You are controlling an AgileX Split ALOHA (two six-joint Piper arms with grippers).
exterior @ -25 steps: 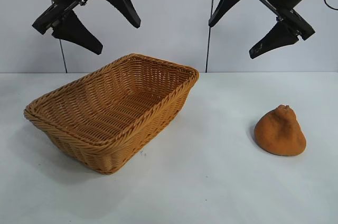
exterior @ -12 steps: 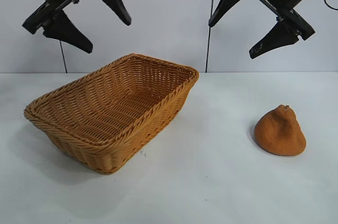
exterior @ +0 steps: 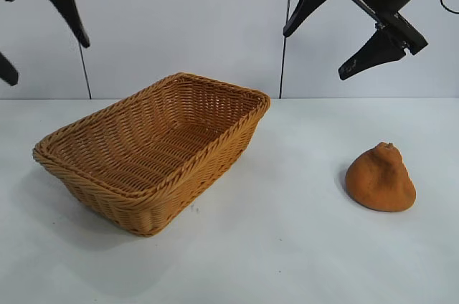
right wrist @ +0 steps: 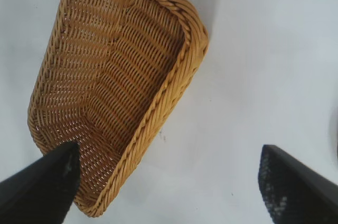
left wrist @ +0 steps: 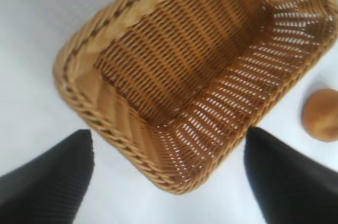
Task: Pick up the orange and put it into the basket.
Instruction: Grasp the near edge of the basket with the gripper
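On the right half of the white table [exterior: 287,247] I have the orange [exterior: 380,177] sitting upright on its wide base, stem nub at the top, well apart from the basket [exterior: 153,148] and untouched by either arm. The basket stands on the left half of the table, set at an angle, its braided rim unbroken and nothing lying on its woven floor as far as I can see from the exterior view and both wrist views. My right gripper [exterior: 331,30] hangs high above the table, over the gap between basket and orange, with its two dark fingers spread wide apart and holding nothing; through its wrist camera the right gripper [right wrist: 169,187] frames bare table beside one long side of the basket [right wrist: 116,86]. My left gripper [exterior: 39,28] is up at the far left edge of the exterior view, partly cut off by the frame, high above the basket's left end, its fingers also spread wide and empty. In its wrist camera the left gripper [left wrist: 169,176] brackets a corner of the basket [left wrist: 179,76], and the orange [left wrist: 322,114] shows as a small round shape just beyond the basket's far side, clear of the wicker.
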